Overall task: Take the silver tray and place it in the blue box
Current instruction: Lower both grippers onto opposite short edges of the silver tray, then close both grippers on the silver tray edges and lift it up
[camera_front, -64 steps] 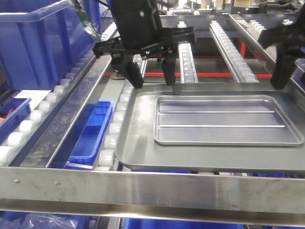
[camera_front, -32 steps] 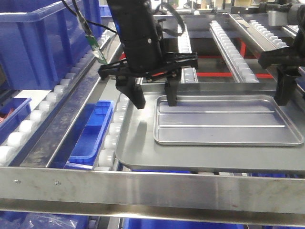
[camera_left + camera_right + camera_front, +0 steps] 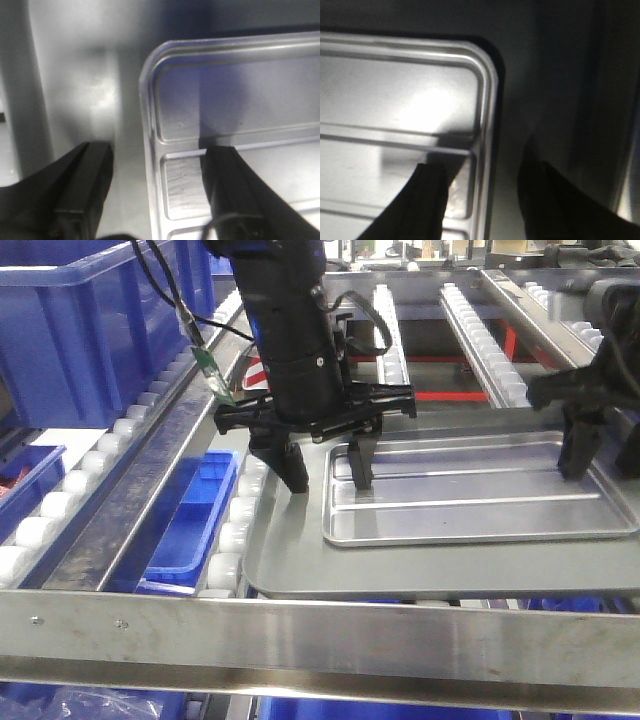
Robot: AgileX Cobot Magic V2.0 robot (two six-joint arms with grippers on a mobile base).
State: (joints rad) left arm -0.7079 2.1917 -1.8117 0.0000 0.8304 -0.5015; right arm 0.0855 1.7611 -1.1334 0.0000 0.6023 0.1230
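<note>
The task is in its early part, by my reading: the silver tray (image 3: pixel 470 495) lies flat on the larger grey tray (image 3: pixel 290 545), right of centre in the front view, not yet lifted, and the blue box (image 3: pixel 80 330) stands well apart at 10 o'clock with nothing of the tray in it. Both arms are down at the tray's short ends. The left arm (image 3: pixel 295 350) has its jaws spread wide across the 9 o'clock rim, one tip inside on the tray floor and the other outside on the grey surface; the right arm (image 3: pixel 605 390) straddles the 3 o'clock rim the same way, jaws released, gripping nothing. What is left seems to be the pinch on both rims, the lift, the carry and the drop into the box. The silver tray is thin bright metal, shallow, with rounded corners, a raised rolled rim and two long ridges across its floor, slick and mirror-like. The grey tray under it is matte and dull. The box is deep, thick-rimmed plastic, and white rollers (image 3: pixel 60 502) run beside it
</note>
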